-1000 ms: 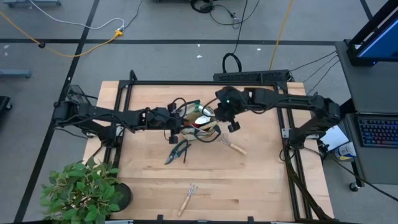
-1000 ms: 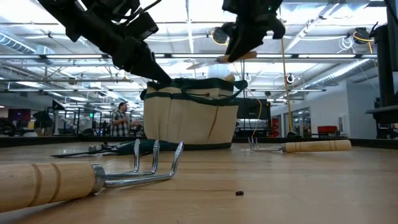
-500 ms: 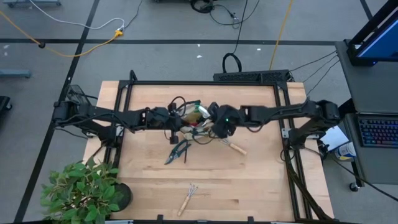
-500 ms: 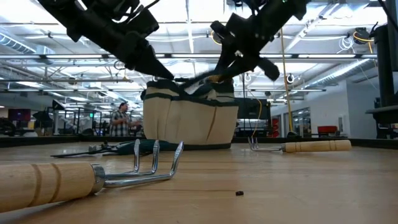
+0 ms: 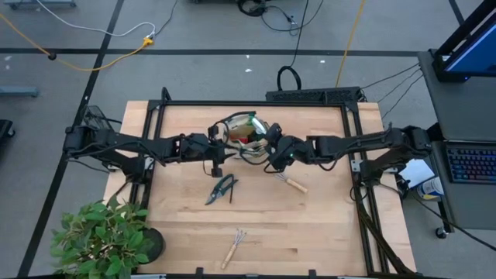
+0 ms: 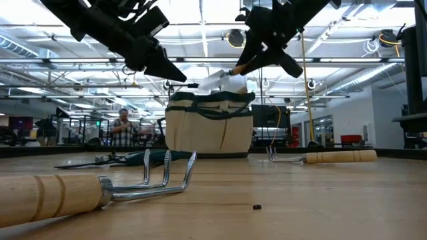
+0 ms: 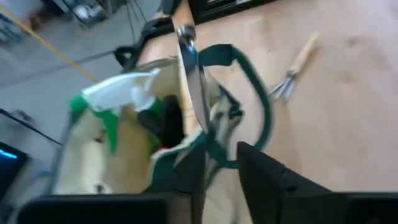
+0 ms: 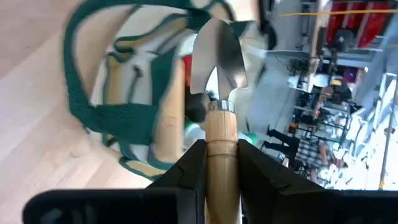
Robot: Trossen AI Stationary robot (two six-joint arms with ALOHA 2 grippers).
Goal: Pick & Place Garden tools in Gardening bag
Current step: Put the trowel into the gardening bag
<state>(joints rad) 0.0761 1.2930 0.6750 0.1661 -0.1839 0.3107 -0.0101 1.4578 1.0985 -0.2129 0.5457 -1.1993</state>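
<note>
- High view, starting at the table's [image 5: 318, 232] near edge: a wooden-handled rake [image 5: 233, 247] lies alone there, with a leafy potted plant [image 5: 101, 236] at the near left corner.
- Toward the middle, dark pruning shears [image 5: 222, 188] lie on the bare wood, and a second wooden-handled fork tool [image 5: 291, 183] lies just right of centre.
- Behind them, toward the far edge, sits the gardening bag [image 5: 242, 138], a beige tote with dark green trim; a green spray bottle with a white top [image 7: 115, 99] and something red already show inside it.
- The left gripper [image 5: 218, 153] is at the bag's left side. In its wrist view the fingers are apart above the bag, holding nothing.
- The right gripper [image 5: 273, 146] is at the bag's right side, fingers clamped on the wooden handle of a trowel [image 8: 217, 74], its metal blade pointing at the bag's mouth.
- Risk, as I judge it: the blade could catch a loop handle [image 8: 93, 109] or the rim, or strike the spray bottle, and tip or drag the soft bag. If the left pinch slips, the mouth may sag shut.
- Room to move: both arms meet closely over the bag, so there is little clearance between them. The near half of the table is mostly bare wood, and the far edge is close behind the bag.
</note>
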